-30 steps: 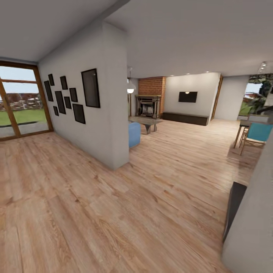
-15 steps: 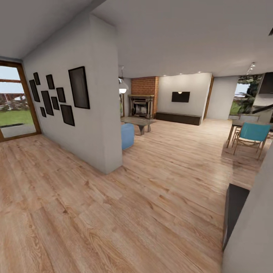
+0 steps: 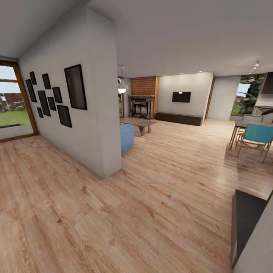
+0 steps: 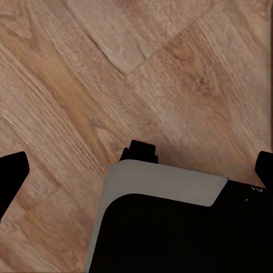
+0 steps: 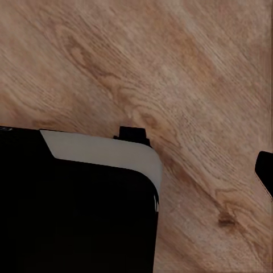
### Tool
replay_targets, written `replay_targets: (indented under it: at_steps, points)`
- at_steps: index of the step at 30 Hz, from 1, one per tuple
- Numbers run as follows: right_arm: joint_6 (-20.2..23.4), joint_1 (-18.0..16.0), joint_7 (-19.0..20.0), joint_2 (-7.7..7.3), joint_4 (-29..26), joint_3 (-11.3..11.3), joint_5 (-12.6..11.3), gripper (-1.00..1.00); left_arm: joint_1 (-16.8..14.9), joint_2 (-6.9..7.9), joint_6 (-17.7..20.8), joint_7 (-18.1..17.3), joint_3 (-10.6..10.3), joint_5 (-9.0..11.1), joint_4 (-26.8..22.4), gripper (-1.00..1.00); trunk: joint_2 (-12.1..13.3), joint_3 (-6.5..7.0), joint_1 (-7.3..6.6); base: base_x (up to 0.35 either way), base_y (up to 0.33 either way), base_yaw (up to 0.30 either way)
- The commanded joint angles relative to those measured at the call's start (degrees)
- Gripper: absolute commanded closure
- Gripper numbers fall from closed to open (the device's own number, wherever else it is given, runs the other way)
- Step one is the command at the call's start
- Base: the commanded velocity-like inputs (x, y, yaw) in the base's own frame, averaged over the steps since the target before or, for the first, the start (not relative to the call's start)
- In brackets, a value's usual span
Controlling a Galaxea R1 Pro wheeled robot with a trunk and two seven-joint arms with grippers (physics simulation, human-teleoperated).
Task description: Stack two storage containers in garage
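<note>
Across a wide run of light wood plank floor (image 3: 151, 197), the living room (image 3: 167, 125) is seen opening up at about 12 o'clock. A grey partition wall (image 3: 94, 113) hung with dark picture frames (image 3: 76, 93) stands at 10 o'clock, glass doors (image 3: 13, 102) at 9 o'clock. Past the wall's end a blue sofa (image 3: 127, 137) is glimpsed, a low coffee table (image 3: 138, 123) just behind it, and the red brick fireplace (image 3: 146, 96) is set against the far wall beside a wall-mounted screen (image 3: 181, 97). At 2 o'clock a teal chair (image 3: 258, 136) is tucked at a dining table (image 3: 246, 124).

The two storage containers are not picked out anywhere in the room from here; they may be hidden behind the partition or furniture.

In the left wrist view the left claw (image 4: 136, 170) is pointed down at the planks, dark fingertips (image 4: 11, 170) showing at opposite edges of the picture, so it is judged spread apart and empty, above the robot's own grey-and-black base (image 4: 165, 222). In the right wrist view one dark fingertip (image 5: 266, 170) of the right claw is caught at the edge; whether that claw is apart or together cannot be told. Nothing is carried.

The step in hand is judged to be the approach: the fetch has not begun. Next, a drive toward 12 o'clock around the partition's end is called for, until the orange-red boxes are found.
</note>
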Motion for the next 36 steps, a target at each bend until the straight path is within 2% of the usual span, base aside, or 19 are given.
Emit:
replay_targets:
  at_steps: [1,10,25,36]
  points:
    - [-0.3,-0.1,0.0,0.03,0.2,0.5,-0.6,-1.00,0.0,-0.01,-0.2,0.1,-0.1,0.4,0.0,-1.00,0.0,-0.06,0.03,0.322,0.000,0.000]
    - [-0.3,-0.1,-0.1,0.11,0.2,0.5,-0.6,-1.00,0.0,0.00,-0.1,0.1,-0.2,0.4,0.0,-1.00,0.0,-0.06,0.03,0.322,0.000,-0.017]
    - [-0.3,-0.1,-0.1,0.12,0.2,0.5,-0.6,-1.00,-0.1,-0.01,-0.2,0.1,-0.2,0.4,0.0,-1.00,0.0,-0.06,0.03,0.322,0.000,-0.226]
    - [-0.3,-0.1,-0.1,0.12,0.2,0.5,-0.6,-1.00,0.0,-0.01,-0.3,0.1,-0.2,0.4,0.0,-1.00,0.0,-0.06,0.03,0.322,0.000,-0.027]
